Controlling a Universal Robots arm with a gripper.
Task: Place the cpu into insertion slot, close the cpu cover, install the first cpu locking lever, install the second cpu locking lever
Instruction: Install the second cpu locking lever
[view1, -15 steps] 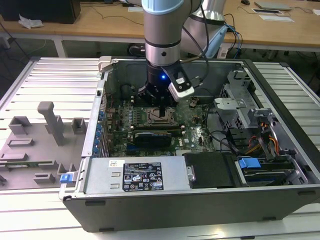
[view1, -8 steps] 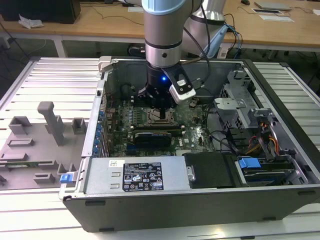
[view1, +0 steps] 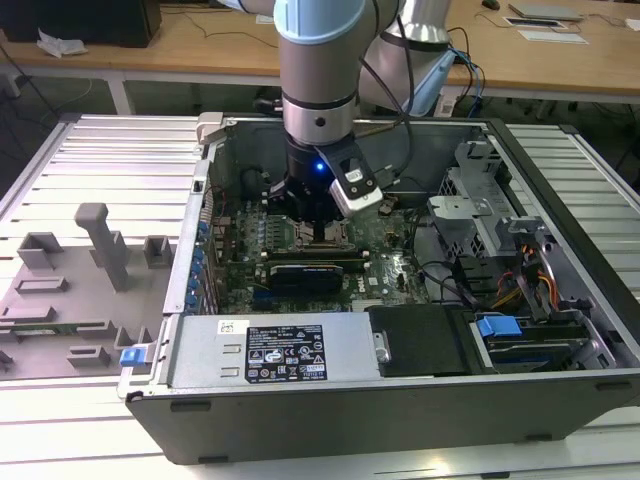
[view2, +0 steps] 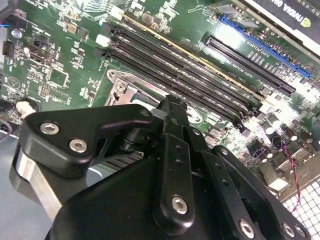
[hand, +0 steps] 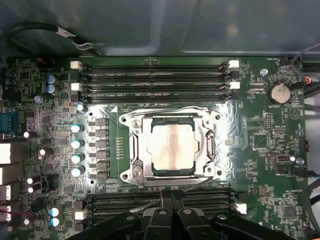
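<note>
The small flat square cpu with a silvery-grey metal top (hand: 172, 148) is sitting inside the insertion slot (hand: 134, 150), the square socket with a dark metallic rim in the middle of the green circuit board (hand: 260, 145). The thin silver-grey metal cpu cover (hand: 207, 145), a frame plate with a large square window, is lying flat around the chip, so the metal top is showing through the window. Long black memory slots (hand: 155, 80) are running along the socket on one side, and more of them (hand: 210, 197) are lying on the opposite side, near the hand.

The black hand (hand: 171, 192) of the robot arm is hanging just above the board beside the edge of the socket, and in the first wrist view its two fingertips are standing pressed together with nothing between them. In the second wrist view the black fingers (view2: 172, 117) are pointing down at the silver corner of the socket frame (view2: 120, 87).

In the exterior view the grey and blue robot arm (view1: 318, 60) is reaching down into the open grey computer case (view1: 400, 400), which is lying on a ribbed metal desk (view1: 100, 150).
</note>
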